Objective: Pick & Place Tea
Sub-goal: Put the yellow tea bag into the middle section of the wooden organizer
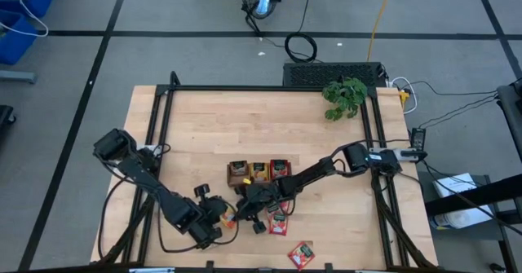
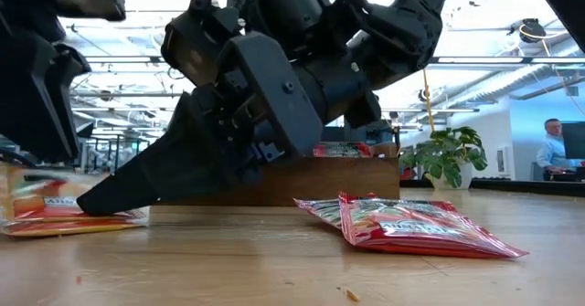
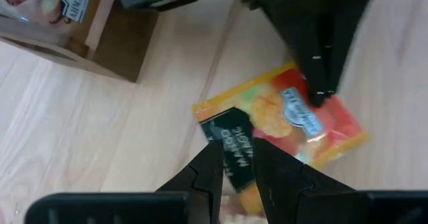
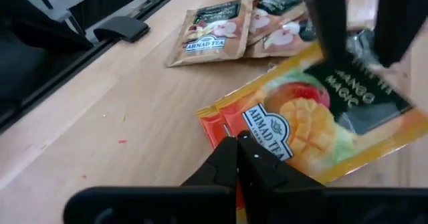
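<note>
At the surface's (image 1: 204, 118) front, right end effector (image 4: 237, 147) clenched on orange sachet (image 4: 314, 127); left end effector (image 3: 233, 160) part open above same sachet. Lift slowly.

Light wood desk (image 1: 212, 118). Brown tray (image 1: 258, 172) sits mid-desk; potted plant (image 1: 345, 96) well beyond it toward the far right corner; red tea sachets (image 1: 279, 220) just in front of tray, another sachet (image 1: 301, 255) nearer the front edge.
</note>
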